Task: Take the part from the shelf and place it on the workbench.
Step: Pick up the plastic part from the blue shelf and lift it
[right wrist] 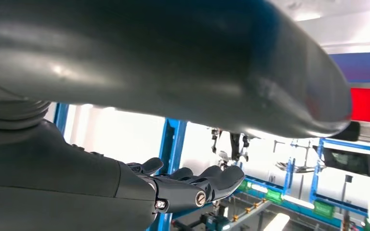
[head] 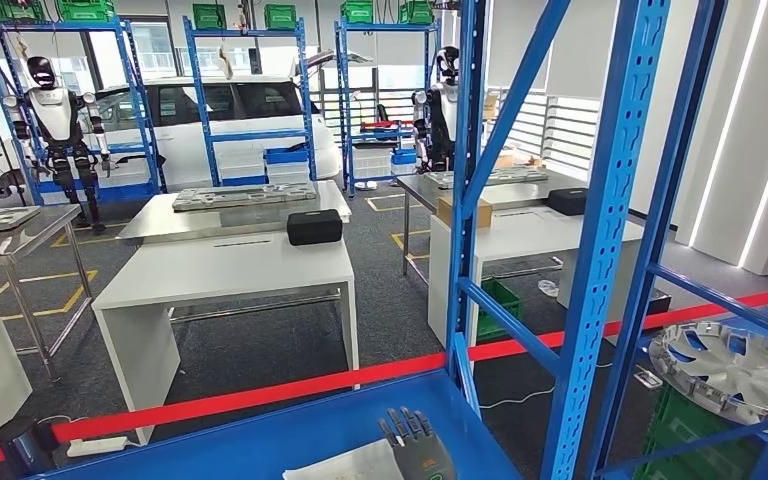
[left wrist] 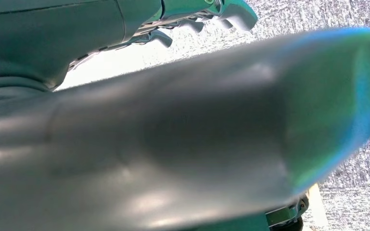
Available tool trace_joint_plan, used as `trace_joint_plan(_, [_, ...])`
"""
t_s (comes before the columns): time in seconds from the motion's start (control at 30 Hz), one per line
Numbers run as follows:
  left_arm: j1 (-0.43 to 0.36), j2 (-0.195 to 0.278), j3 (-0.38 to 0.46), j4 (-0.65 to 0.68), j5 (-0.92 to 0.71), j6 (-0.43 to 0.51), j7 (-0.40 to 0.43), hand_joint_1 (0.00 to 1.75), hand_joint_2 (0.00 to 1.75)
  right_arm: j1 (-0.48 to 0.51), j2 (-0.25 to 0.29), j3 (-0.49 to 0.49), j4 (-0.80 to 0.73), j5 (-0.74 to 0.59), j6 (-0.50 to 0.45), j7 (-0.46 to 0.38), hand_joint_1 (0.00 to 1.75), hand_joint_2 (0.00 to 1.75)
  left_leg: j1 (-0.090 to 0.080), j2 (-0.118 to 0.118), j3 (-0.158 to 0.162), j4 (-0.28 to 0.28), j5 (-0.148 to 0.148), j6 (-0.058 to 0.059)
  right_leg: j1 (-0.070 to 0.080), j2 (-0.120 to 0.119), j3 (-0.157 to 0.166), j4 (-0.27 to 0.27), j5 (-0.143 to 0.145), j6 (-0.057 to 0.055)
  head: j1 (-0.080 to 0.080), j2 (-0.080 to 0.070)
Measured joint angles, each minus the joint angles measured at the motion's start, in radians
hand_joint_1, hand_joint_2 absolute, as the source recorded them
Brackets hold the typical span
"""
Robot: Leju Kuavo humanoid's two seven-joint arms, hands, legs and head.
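My right hand [head: 416, 447] lies low over the blue shelf board [head: 260, 440] with its fingers stretched forward and nothing in them. It sits beside a flat white part [head: 345, 463] on that board; I cannot tell whether they touch. In the right wrist view the fingers [right wrist: 207, 184] reach out straight, apart from the thumb [right wrist: 183, 62]. A silver wheel cover [head: 728, 366] rests on green crates at the right. In the left wrist view my left hand [left wrist: 173, 139] hangs over grey carpet, its fingers [left wrist: 207, 12] apart and holding nothing. The white workbench [head: 225, 272] stands beyond the shelf.
Blue shelf uprights [head: 610, 200] and slanted braces cross the right half. A red tape [head: 260, 395] runs between shelf and workbench. A black case [head: 314, 227] lies on the workbench's far edge. Further tables, shelves, a white car and two standing robots [head: 57, 125] fill the back.
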Motion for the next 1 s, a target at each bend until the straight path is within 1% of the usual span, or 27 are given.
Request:
trace_joint_plan(0.37, [0.002,0.004,0.001,0.000,-0.005,0.000,0.009,0.00,0.00,0.002,-0.010,-0.007,0.000,-0.007,-0.027,-0.017,0.00,0.00,0.000,0.000,0.000,0.000,-0.001,0.002,0.000,0.000,0.003,-0.005,0.002,0.004,0.000,0.000])
trace_joint_plan(0.67, [0.003,0.006,0.008,0.000,0.001,0.002,0.004,0.00,0.00,0.003,-0.010,-0.007,0.000,-0.001,-0.025,-0.023,0.00,0.00,0.000,0.000,0.000,0.001,-0.002,0.004,0.000,0.000,0.004,-0.007,0.002,0.004,0.000,0.000])
trace_joint_plan(0.73, [0.003,0.007,0.010,0.000,0.003,0.001,0.003,0.00,0.00,0.003,-0.010,-0.007,0.000,-0.001,-0.025,-0.023,0.00,0.00,-0.003,0.000,-0.004,0.004,-0.006,0.012,-0.003,0.000,0.005,-0.009,0.003,0.009,0.000,0.000])
trace_joint_plan(0.8, [0.003,0.008,0.014,0.000,0.004,0.000,0.002,0.00,0.00,0.002,-0.010,-0.007,0.000,-0.001,-0.025,-0.023,0.00,0.00,-0.008,0.001,-0.008,0.005,-0.010,0.024,-0.006,0.000,0.007,-0.014,0.005,0.016,-0.001,0.000])
trace_joint_plan(0.83, [0.003,0.008,0.015,0.000,0.004,0.000,0.001,0.00,0.00,0.002,-0.010,-0.007,0.000,-0.001,-0.025,-0.024,0.00,0.00,-0.005,0.001,-0.002,-0.002,-0.005,0.029,-0.005,0.000,0.009,-0.016,0.005,0.019,-0.001,0.000])
trace_joint_plan(0.87, [0.003,0.007,0.016,0.000,0.005,0.000,0.000,0.00,0.00,0.002,-0.010,-0.007,0.000,-0.002,-0.025,-0.024,0.00,0.00,-0.002,0.001,0.005,-0.012,0.000,0.031,-0.004,0.000,0.011,-0.016,0.005,0.021,-0.001,0.000])
trace_joint_plan(0.9, [0.003,0.007,0.016,0.000,0.005,-0.001,0.000,0.00,0.00,0.000,-0.010,-0.007,0.000,-0.002,-0.025,-0.024,0.00,0.00,-0.001,0.000,0.013,-0.019,0.005,0.027,-0.002,-0.001,0.014,-0.023,0.010,0.020,0.001,0.000])
trace_joint_plan(0.93, [0.002,0.006,0.017,0.000,0.005,-0.001,-0.001,0.00,0.00,0.000,-0.010,-0.007,0.000,-0.002,-0.025,-0.024,0.00,0.00,0.000,-0.001,0.019,-0.025,0.009,0.022,0.000,-0.001,0.017,-0.027,0.012,0.014,0.000,0.000])
trace_joint_plan(1.0, [0.002,0.006,0.017,0.000,0.005,-0.001,-0.002,0.00,0.00,0.000,-0.010,-0.007,0.000,-0.002,-0.025,-0.024,0.00,0.00,-0.004,-0.003,0.019,-0.020,0.006,0.013,0.001,-0.001,0.023,-0.034,0.014,0.007,0.002,0.000])
